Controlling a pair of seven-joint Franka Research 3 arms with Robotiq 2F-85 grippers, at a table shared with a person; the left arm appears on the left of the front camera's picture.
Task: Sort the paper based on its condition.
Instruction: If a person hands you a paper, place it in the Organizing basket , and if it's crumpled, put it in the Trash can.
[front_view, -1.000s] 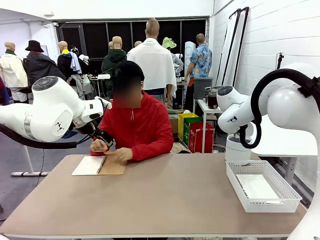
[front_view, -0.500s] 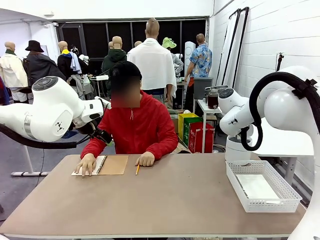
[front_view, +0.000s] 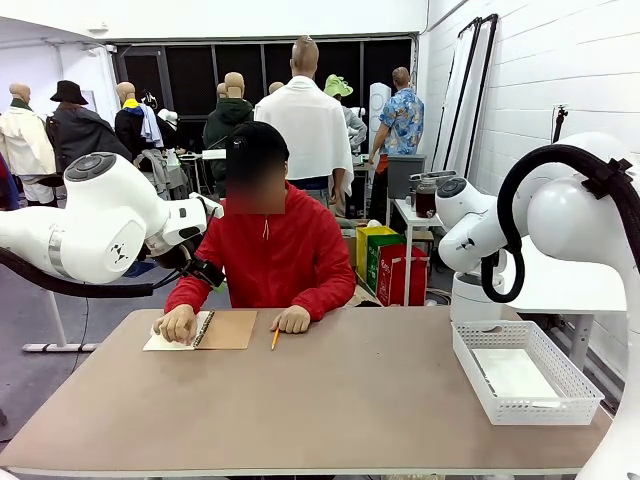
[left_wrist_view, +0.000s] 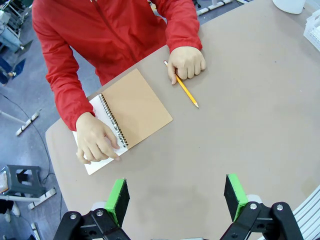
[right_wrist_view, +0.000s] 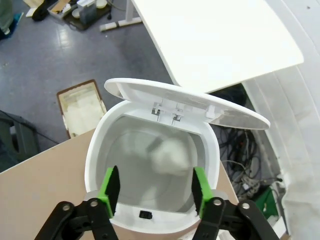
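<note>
Right wrist view first: the right hand (right_wrist_view: 155, 175) hangs straight over an open white bin (right_wrist_view: 95, 165), green pads spread wide with nothing between them. The lid (right_wrist_view: 190, 102) is flipped up, and down inside there's a blurry white lump (right_wrist_view: 167, 155). My guess is that's a scrunched sheet, so this is the spot for ruined paper. In the left wrist view, the left hand (left_wrist_view: 176, 181) is also spread and empty, parked high above the bare tabletop (left_wrist_view: 250, 125), probably just keeping watch until a page is ready. Further out on that side is the spiral notebook (left_wrist_view: 135, 107), brown cover folded open. One of the person's hands (left_wrist_view: 95, 145) is pressing on its white page, the other (left_wrist_view: 187, 62) rests by a pencil (left_wrist_view: 185, 90). In the front view, the white basket (front_view: 545, 410) at the robot's right holds a flat sheet (front_view: 515, 375), which looks like the good pile. Count: two robot hands, one bin, one basket, one notebook, one pencil, one flat sheet, one lump.
</note>
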